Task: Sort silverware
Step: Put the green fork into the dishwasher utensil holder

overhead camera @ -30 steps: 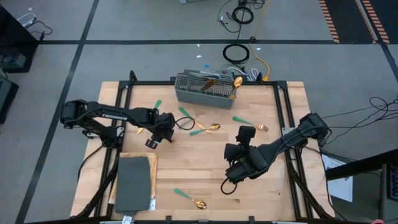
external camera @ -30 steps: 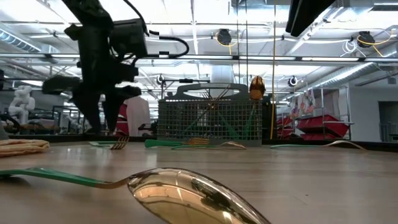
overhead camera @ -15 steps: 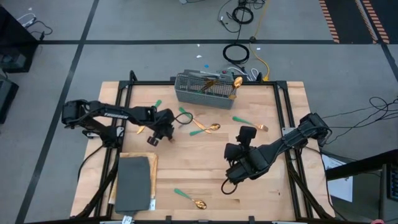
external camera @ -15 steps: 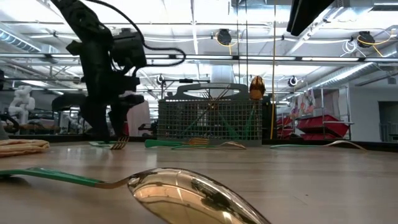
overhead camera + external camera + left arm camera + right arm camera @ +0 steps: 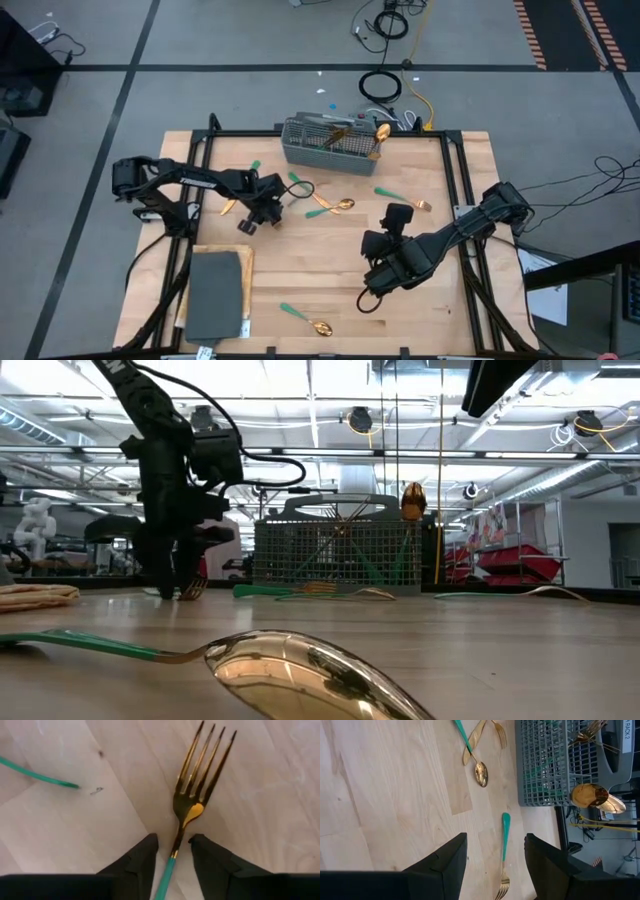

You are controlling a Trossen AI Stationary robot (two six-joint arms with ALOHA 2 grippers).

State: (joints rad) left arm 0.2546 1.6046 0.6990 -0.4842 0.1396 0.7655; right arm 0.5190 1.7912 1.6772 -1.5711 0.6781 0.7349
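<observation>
The silverware has gold heads and teal handles. One fork (image 5: 197, 785) lies flat on the table; my left gripper (image 5: 172, 845) is open, down at the table from above, with a finger on either side of the fork's neck and a gap on both sides. The low view shows that gripper (image 5: 175, 588) at the tabletop beside the fork (image 5: 192, 590). More pieces lie loose: spoons (image 5: 335, 206), a fork (image 5: 400, 198), a spoon (image 5: 308, 320) near the near edge. My right gripper (image 5: 375, 275) is open and waits over the table's middle right.
A grey mesh caddy (image 5: 330, 142) stands at the far edge with several pieces upright in it. A grey mat (image 5: 215, 295) lies at the near left corner. A teal handle (image 5: 254, 167) lies left of the caddy. Bare wood lies around the right gripper.
My left gripper has come down from above the table to the tabletop, settling astride the fork's neck, and has hardly moved sideways. The fork and the other silverware have stayed where they were.
</observation>
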